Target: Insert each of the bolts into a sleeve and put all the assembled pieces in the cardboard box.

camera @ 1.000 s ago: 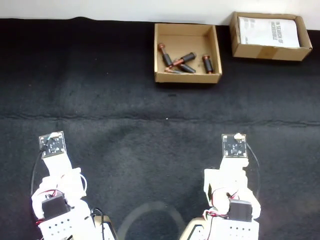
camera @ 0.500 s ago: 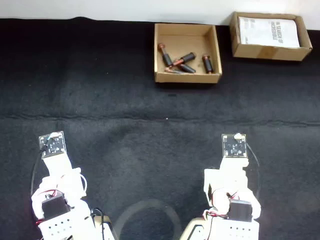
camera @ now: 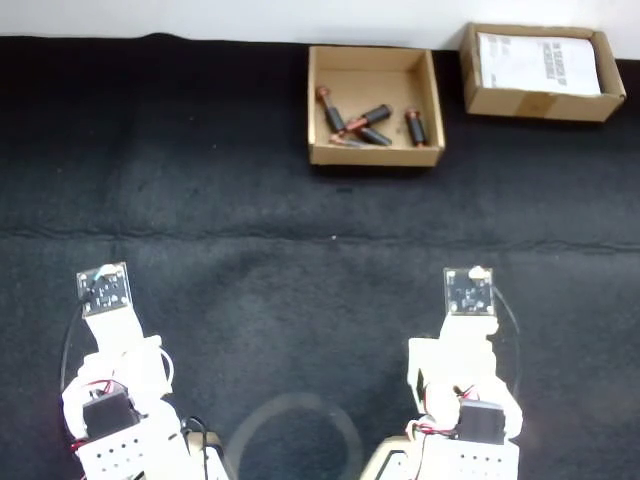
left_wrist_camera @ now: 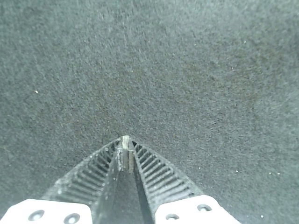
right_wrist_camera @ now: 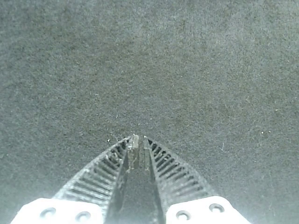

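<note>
Probably stiff and light, the assembled pieces (camera: 362, 124) are lying in the upper-centre cardboard box (camera: 375, 156), inviting mid-shaft pinches, left fingers (left_wrist_camera: 93, 173) and right fingers (right_wrist_camera: 103, 171) pressed together, empty.

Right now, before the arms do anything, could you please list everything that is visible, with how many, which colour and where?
Cardboard box: one, brown, open, far middle of the table.
Assembled pieces: about four, dark sleeves with copper-coloured ends, lying inside that box; some overlap, so the count is not certain.
Second cardboard box: one, brown, far right corner, just right of the first.
Paper sheet: one, white with print, lying in the second box.
Cloth: one, black, covering the table.
White strip: one, along the far edge behind the cloth.
Left gripper: one, black fingers shut, empty, over bare cloth at the near left.
Right gripper: one, black fingers shut, empty, over bare cloth at the near right.
</note>
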